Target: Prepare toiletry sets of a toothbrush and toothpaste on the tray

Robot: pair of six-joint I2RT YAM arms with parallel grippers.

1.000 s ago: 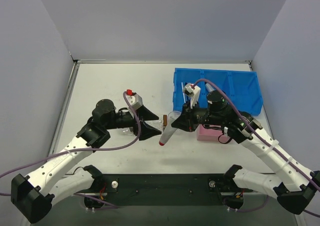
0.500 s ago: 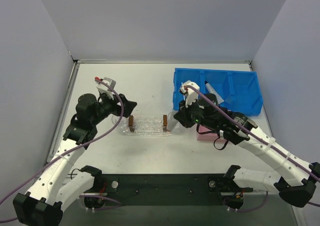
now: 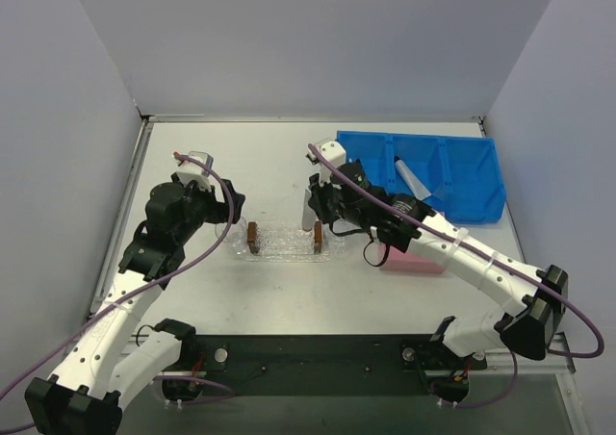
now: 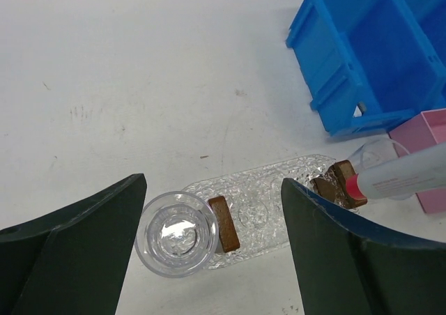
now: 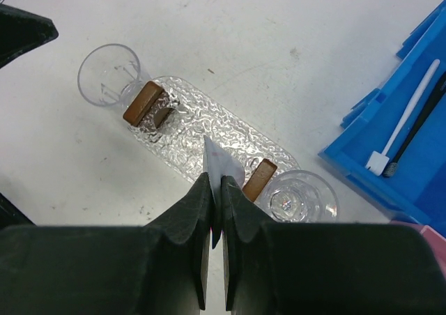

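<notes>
Pinched the toothpaste by its flat crimped end with the right fingers, pressed shut on the tube. Held tail up and red cap down, slanting over the right end of the tray, right by the brown block standing there. Contact between cap and tray: impossible to tell from any view.

Spread the left fingers wide apart, gripping nothing, poised above the tray's left end. Framed between those dark fingers in the left wrist view: a clear round cup at the tray's rounded tip and a second brown block standing just beside it on the tray.

Lay flat on the white counter between the two arms, long axis running left to right, clear and pebbled, carrying the two blocks. Matched at the right tip by another clear cup, close beside the block there.

Pictured in the blue compartmented bin at the far right of the counter: a second toothpaste tube, silvery-white, lying in one of its compartments. Also pictured there, in the right wrist view: a white toothbrush and a black toothbrush lying side by side in one compartment, well apart from the tray. Spotted just in front of the bin, partly under the right arm: a pink box.
</notes>
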